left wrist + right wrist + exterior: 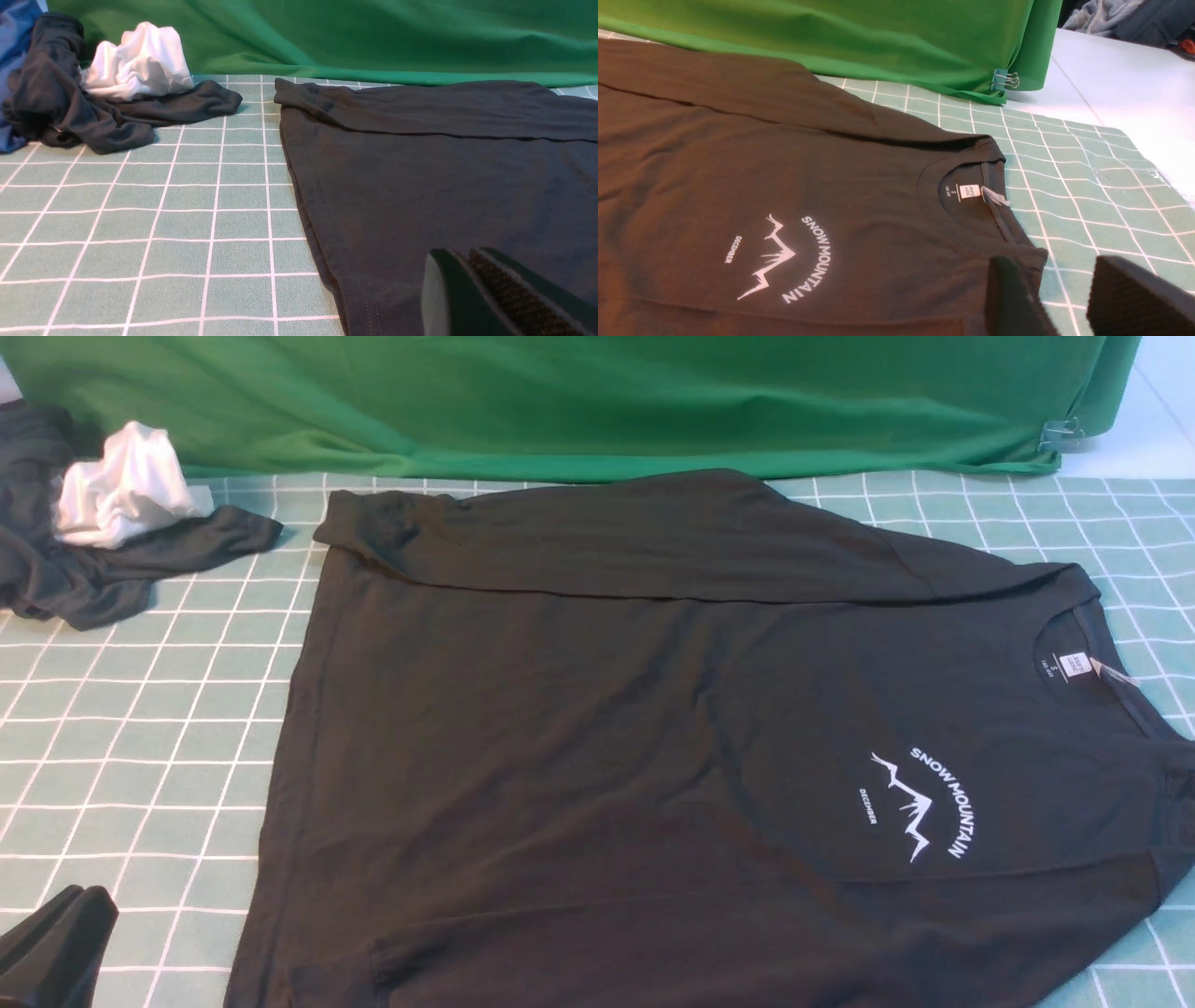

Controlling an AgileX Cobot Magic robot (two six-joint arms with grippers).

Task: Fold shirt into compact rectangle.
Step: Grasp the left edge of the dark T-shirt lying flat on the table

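Left end effector (54, 947) sits closest, low over the tabletop (140, 756). Its fingers (441, 294) stand near each other; cannot tell whether fully closed. Nothing seen in them. Shirt (607, 756) lies spread flat just to its right, side hem beside the fingers and far edge folded over onto the body. Well ahead of this end effector: dark garment (121, 569) bunched with a white cloth (121, 485) on top, apart from the shirt. Green backdrop cloth (560, 401) hangs beyond everything.

Right end effector (1069, 303) is partly open and empty, tabletop showing between the fingers. Shirt collar (966, 196) is just ahead of it, with nothing in between. Binder clip (1001, 79) on the backdrop corner is far ahead.

Writing: chest print (784, 256) reads "SNOW MOUNTAIN" with a mountain outline and "DECEMBER". White neck label (969, 191) is beside a printed "S"; smaller text is too small to read.
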